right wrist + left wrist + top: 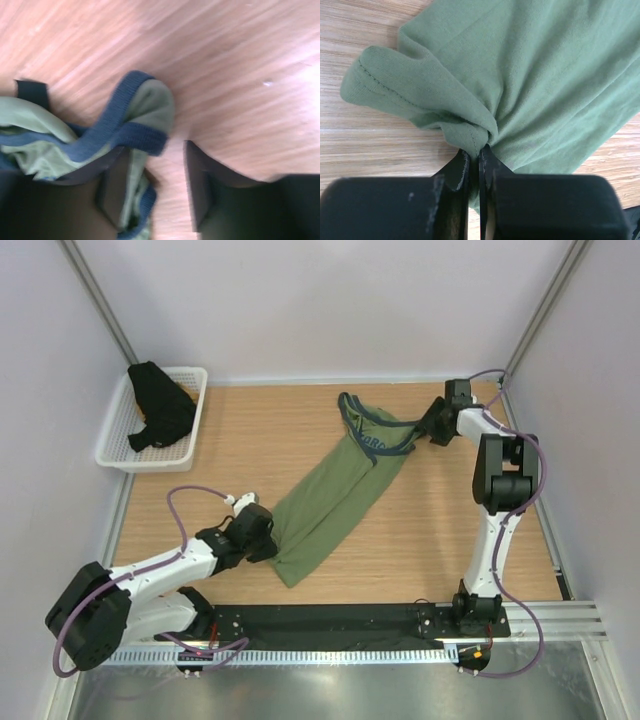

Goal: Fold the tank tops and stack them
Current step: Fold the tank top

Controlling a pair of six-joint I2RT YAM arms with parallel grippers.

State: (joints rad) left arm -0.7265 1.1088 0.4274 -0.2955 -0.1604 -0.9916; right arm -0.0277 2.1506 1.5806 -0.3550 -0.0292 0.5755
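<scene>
1. I've got the olive tank top (pixel 335 502) stretched long on the table (pixel 450 530), running diag from near-left to far-right. It's unfolded, w/ lengthwise creases in the body.
2. Navy-trimmed neck & straps are at the far-right end, crumpled, w/ the chest lettering partly showing. Hem is at the near-left end, one corner gathered into a tight pucker.
3. I see the black tank top (pixel 160 410) crumpled in the white basket (pixel 115 445) at far-left, well apart from the olive one.

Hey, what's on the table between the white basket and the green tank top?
Nothing: in the top view, only bare wooden table separates the white basket from the olive green tank top. The black tank top lies inside the basket.
</scene>
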